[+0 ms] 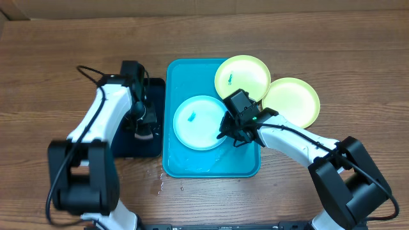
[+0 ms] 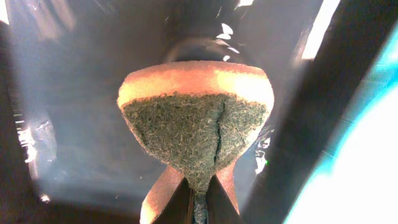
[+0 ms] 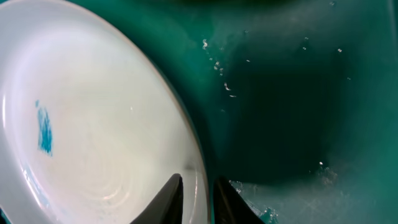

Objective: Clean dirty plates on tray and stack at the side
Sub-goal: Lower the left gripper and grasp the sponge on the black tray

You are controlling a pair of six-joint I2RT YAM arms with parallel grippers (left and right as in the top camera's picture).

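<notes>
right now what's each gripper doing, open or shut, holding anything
left gripper: shut on the sponge
right gripper: shut on the rim of the light blue plate

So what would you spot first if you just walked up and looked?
The bright blue tray in the middle of the table, with a light blue plate lying in it that has a small blue smear. The right gripper has a finger on each side of that plate's rim, and the left gripper pinches a sponge over the black tray.
</notes>
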